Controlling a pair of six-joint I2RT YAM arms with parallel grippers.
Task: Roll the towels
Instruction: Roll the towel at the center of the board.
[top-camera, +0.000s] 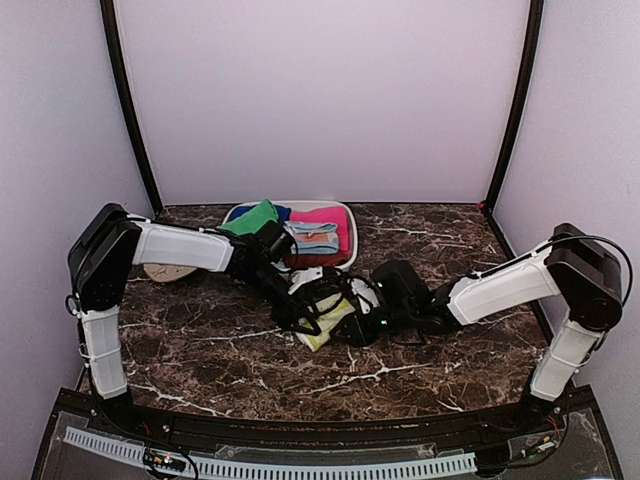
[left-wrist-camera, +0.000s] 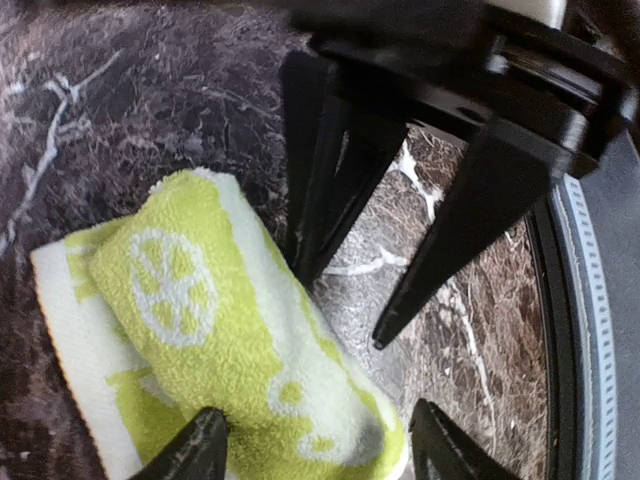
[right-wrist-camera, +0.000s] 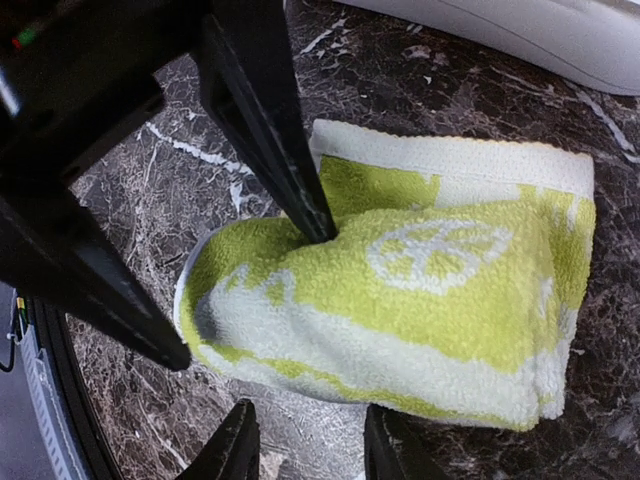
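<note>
towel (right-wrist-camera: 400, 290) roll: end between spread left tool (left-wrist-camera: 320, 442); side-on to part-open, empty right tool (right-wrist-camera: 310, 445).

Top view: lime-print towel (top-camera: 325, 328) mostly covered by left end effector (top-camera: 305, 308) and right end effector (top-camera: 362, 312). Green towel (top-camera: 255, 217) lower edge behind left arm (top-camera: 185, 247). Left wrist view: lime-print towel's near end cut off at bottom edge; whether the left end effector is clamping it is unclear.

On my feed the rolled towel (right-wrist-camera: 430, 290) is cream-white with yellow-green blocks and white citrus-slice outlines. The table (top-camera: 220, 350) is dark brown marble with white veins. In the white tray (top-camera: 352, 240) I make out 1 plain bright green towel (top-camera: 255, 217), a blue cloth (top-camera: 283, 211) and a pink cloth (top-camera: 325, 217). The left arm (top-camera: 180, 247) and right arm (top-camera: 500, 285) are white and black; the walls (top-camera: 320, 100) are pale lilac.
</note>
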